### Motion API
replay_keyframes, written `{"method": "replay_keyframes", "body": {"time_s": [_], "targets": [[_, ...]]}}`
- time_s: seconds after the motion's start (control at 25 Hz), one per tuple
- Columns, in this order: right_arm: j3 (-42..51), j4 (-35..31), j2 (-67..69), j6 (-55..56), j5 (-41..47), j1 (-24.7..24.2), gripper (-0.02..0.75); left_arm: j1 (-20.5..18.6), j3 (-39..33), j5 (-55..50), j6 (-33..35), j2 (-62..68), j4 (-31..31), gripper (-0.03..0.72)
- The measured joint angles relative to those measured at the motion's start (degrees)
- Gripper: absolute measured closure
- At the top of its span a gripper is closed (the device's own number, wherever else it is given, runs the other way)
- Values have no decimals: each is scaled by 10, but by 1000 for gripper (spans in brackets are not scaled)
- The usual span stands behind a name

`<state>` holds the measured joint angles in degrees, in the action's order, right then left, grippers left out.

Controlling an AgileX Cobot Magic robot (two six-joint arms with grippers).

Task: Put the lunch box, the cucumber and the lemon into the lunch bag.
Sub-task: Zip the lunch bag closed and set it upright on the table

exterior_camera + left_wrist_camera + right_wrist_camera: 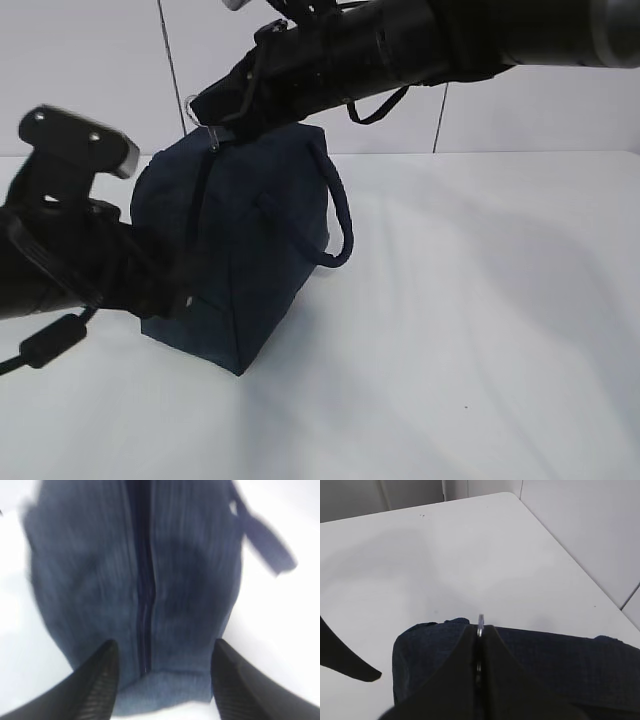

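None of the three items is showing on the counter (480, 330); the lunch bag (240, 250), standing toward its left edge, is being zipped, right hand (479, 645) pinching the ring pull (480, 624), left hand (162, 672) wide astride its end.

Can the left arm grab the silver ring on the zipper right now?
Probably not. The right gripper is shut on the ring pull at the lunch bag's top, while the left gripper straddles the bag's lower end.
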<state>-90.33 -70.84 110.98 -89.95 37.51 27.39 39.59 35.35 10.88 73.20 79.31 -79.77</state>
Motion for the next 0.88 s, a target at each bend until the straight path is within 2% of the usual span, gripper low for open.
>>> {"method": "replay_keyframes", "body": {"time_s": [0.2,0.48,0.76,0.88], "targets": [[0,-19,3,0,-1,0,730,0,0,-23,0,-50,-4,256],[0,-34,8,-3,2,0,730,1,0,-70,0,-21,-13,256],[0,-51,8,-4,12,0,730,35,43,-33,0,27,-14,256],[0,-52,8,-4,14,0,730,37,62,-20,0,62,-16,256]]}}
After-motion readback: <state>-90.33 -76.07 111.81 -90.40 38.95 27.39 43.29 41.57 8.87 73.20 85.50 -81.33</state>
